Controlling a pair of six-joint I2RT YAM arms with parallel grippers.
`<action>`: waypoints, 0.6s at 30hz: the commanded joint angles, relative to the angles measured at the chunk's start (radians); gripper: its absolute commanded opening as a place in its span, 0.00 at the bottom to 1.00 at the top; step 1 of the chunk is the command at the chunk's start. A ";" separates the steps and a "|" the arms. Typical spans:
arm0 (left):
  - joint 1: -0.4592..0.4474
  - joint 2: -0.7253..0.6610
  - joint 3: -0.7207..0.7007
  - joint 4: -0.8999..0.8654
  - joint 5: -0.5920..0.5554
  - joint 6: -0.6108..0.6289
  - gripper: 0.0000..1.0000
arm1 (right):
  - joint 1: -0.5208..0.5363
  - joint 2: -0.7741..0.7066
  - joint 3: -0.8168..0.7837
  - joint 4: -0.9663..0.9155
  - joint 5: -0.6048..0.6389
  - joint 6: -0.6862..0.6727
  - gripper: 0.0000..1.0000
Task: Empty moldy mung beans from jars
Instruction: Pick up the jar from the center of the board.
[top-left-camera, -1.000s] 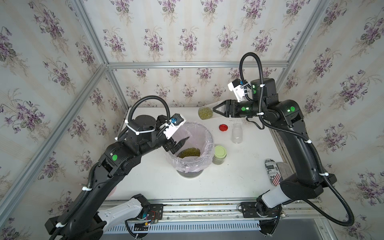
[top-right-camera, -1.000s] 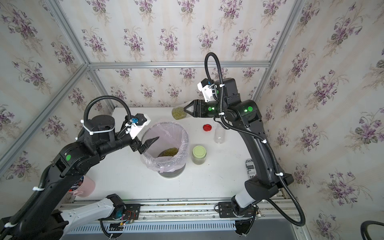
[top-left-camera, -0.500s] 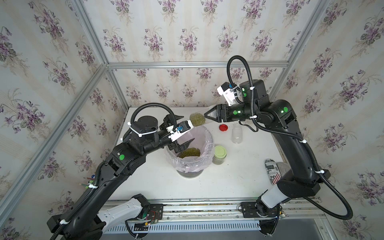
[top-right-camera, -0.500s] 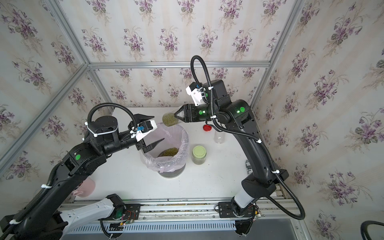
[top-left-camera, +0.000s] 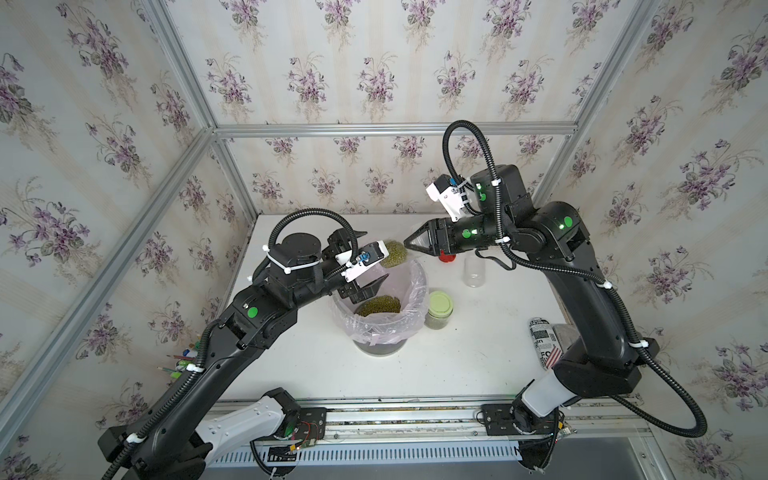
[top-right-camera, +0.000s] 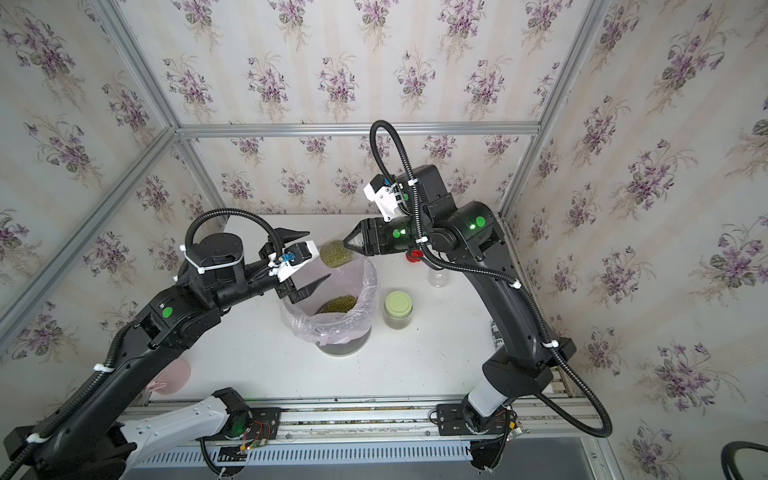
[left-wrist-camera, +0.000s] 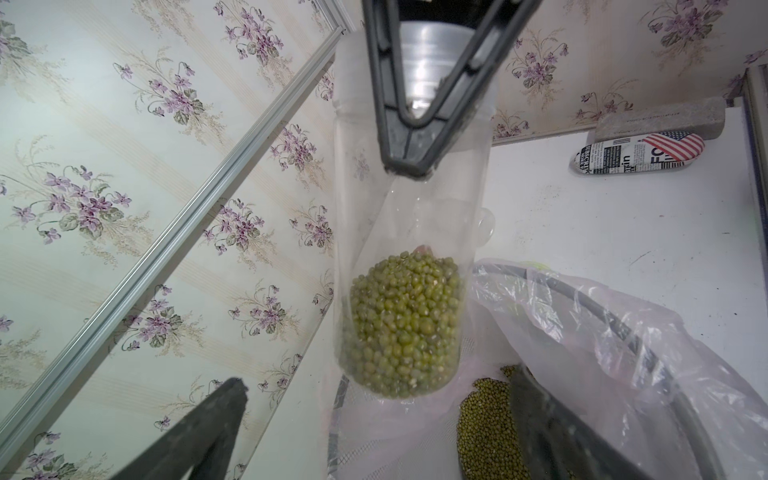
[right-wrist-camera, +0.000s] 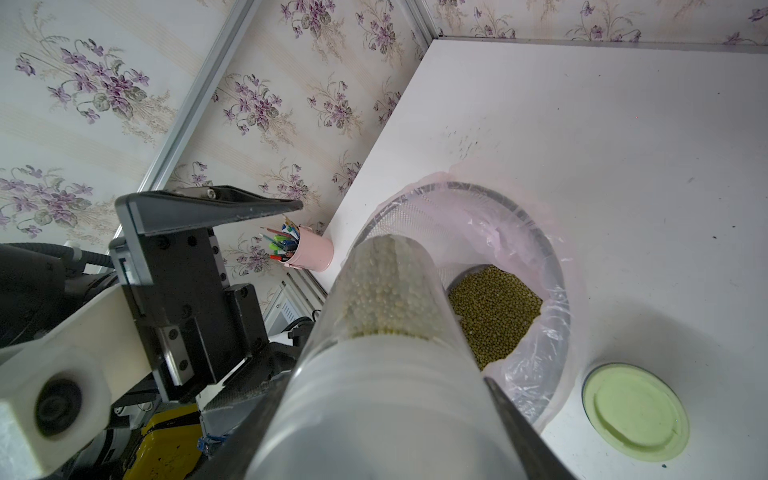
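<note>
right pincer (top-left-camera: 409, 245) clamped on a clear jar (top-left-camera: 392, 254), held on its side above the back rim of the pink-lined bin (top-left-camera: 420, 291). mung beans (left-wrist-camera: 405, 328) sit packed in the jar's far end, and more lie in the bin. left pincer (top-right-camera: 319, 254) wide open beside the jar, holding nothing. green-lidded jar (top-left-camera: 439, 309) stands on the table (top-left-camera: 457, 365) just beside the bin.

Lab test booth: aluminium frame (top-left-camera: 395, 129), floral wallpaper (top-left-camera: 332, 62).

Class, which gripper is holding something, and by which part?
The right gripper clamps the part-filled jar at its threaded neck end; the left gripper holds nothing.
</note>
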 joint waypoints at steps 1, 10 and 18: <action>-0.005 -0.004 -0.010 0.038 0.029 -0.008 1.00 | 0.020 0.007 0.004 0.005 0.008 0.005 0.49; -0.042 -0.026 -0.079 0.056 0.001 -0.014 1.00 | 0.044 0.026 0.021 0.000 0.006 0.004 0.49; -0.043 -0.006 -0.063 0.060 -0.016 -0.023 1.00 | 0.070 0.032 0.017 -0.005 0.007 0.001 0.49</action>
